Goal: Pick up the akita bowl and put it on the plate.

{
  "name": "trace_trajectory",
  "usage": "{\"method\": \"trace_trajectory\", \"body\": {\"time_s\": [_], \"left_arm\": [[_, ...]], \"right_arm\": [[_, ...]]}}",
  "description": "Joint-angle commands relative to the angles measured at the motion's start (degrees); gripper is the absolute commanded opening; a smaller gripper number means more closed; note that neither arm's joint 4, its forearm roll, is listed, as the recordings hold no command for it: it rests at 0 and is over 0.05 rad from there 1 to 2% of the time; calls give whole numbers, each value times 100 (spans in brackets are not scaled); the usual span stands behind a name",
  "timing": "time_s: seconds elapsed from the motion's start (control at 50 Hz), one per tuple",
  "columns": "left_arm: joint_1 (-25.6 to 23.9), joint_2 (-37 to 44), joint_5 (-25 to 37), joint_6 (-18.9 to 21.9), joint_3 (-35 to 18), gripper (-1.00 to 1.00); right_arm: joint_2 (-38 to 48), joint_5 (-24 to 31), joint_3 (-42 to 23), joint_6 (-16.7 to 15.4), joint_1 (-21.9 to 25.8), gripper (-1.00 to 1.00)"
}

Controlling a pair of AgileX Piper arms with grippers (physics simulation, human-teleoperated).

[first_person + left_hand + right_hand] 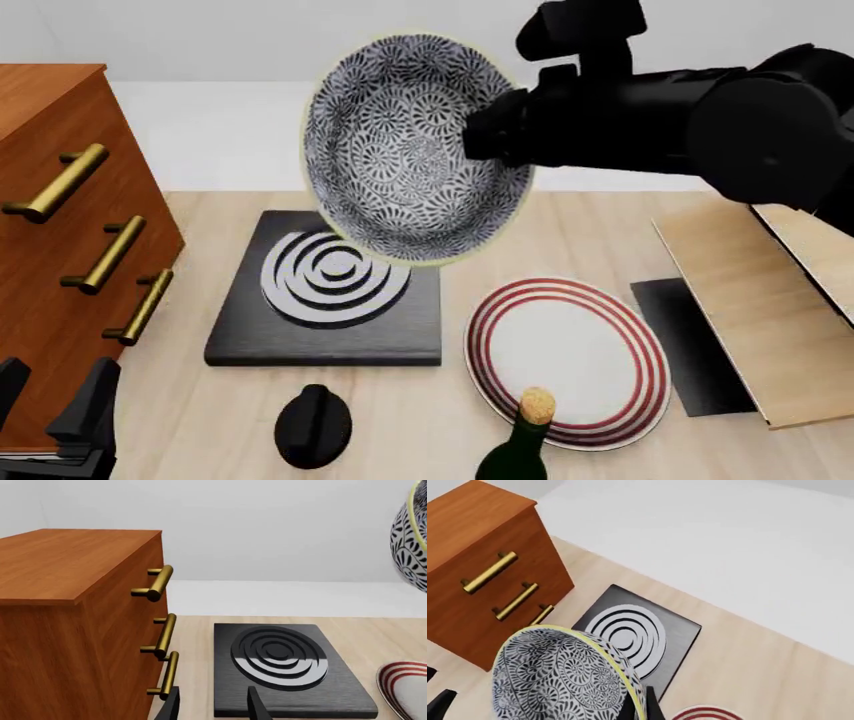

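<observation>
The akita bowl (400, 150), black-and-white patterned with a pale rim, hangs tilted in the air above the black slab, its inside facing the front camera. My right gripper (497, 130) is shut on its right rim; in the right wrist view a finger shows at the rim beside the bowl (560, 675). The white plate (567, 355) with red rings lies on the table below and to the right of the bowl. My left gripper (47, 395) rests low at the front left by the cabinet, open and empty (213, 707). The left wrist view catches an edge of the bowl (410, 545) and of the plate (403, 685).
A wooden cabinet (60, 200) with brass handles stands at the left. A black slab (334, 290) with grey rings lies to the left of the plate. A black knob-like object (314, 425) and a corked bottle (527, 440) stand near the front edge. A wooden board (747, 310) lies at the right.
</observation>
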Motion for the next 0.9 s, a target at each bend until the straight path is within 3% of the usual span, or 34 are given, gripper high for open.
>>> {"method": "trace_trajectory", "body": {"time_s": [0.02, 0.66, 0.9], "left_arm": [[1, -10, 12, 0, -3, 100], [2, 26, -21, -6, 0, 100], [2, 24, -20, -7, 2, 100]], "right_arm": [[-174, -140, 335, 67, -448, -100], [-426, -738, 1542, 162, -1627, -100], [-435, -996, 2005, 278, -1820, -100]]}}
